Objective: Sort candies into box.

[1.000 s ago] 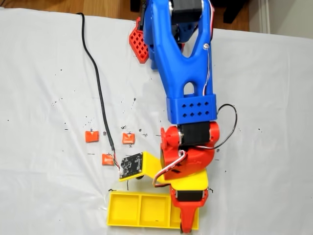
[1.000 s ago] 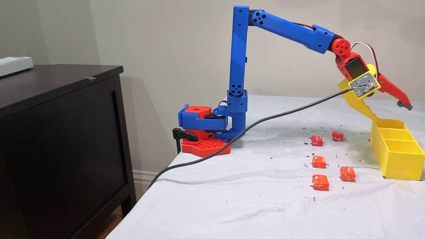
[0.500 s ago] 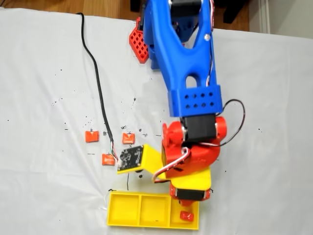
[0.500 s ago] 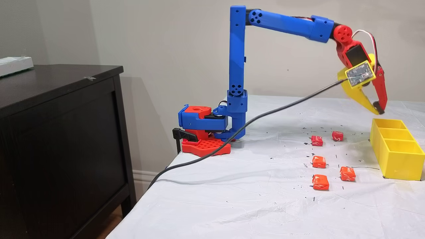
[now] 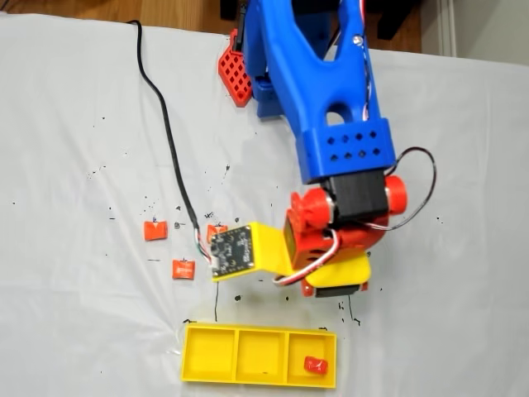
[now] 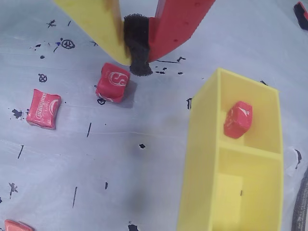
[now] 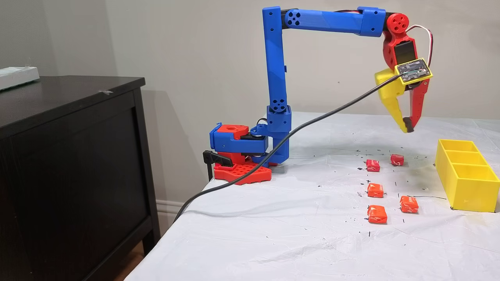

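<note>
My gripper (image 6: pixel 137 62) is shut and holds nothing. In a fixed view the gripper (image 7: pixel 406 125) hangs high over the cloth, left of the yellow box (image 7: pixel 468 191). A red candy (image 6: pixel 113 83) lies on the cloth just under the tips, with a second red candy (image 6: pixel 44 108) to its left. A third red candy (image 6: pixel 237 119) rests in the end compartment of the box (image 6: pixel 202 159); from above that candy (image 5: pixel 314 364) is in the right compartment. Three orange candies (image 7: pixel 375 190) (image 7: pixel 409 204) (image 7: pixel 377 214) lie nearer the front, and two red ones (image 7: pixel 373 165) (image 7: pixel 397 159) behind them.
A black cable (image 7: pixel 273 156) runs from the wrist camera board across the white cloth and off the table's left edge. The arm's base (image 7: pixel 242 156) is clamped partway along the table's left edge. A dark cabinet (image 7: pixel 70 156) stands left of the table.
The gripper drew back from above the box toward the base and rose, and its jaws went from open to shut. A red candy now lies in the box's end compartment.
</note>
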{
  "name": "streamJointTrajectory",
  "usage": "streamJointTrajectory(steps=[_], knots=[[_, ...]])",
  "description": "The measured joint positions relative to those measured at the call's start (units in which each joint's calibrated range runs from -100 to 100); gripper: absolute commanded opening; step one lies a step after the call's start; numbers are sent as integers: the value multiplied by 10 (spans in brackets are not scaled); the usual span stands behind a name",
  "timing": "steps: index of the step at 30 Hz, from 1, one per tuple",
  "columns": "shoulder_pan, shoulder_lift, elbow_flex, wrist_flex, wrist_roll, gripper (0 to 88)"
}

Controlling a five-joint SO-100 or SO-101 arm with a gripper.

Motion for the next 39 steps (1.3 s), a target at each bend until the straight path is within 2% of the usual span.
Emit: streamJointTrajectory(steps=[2,11,16,27,39], knots=[[-5,12,0,0,2,19],[-19,31,26,6,12,208],[-22,36,33,24,24,269],[-28,75,41,10,29,281],[-43,96,57,-40,29,255]])
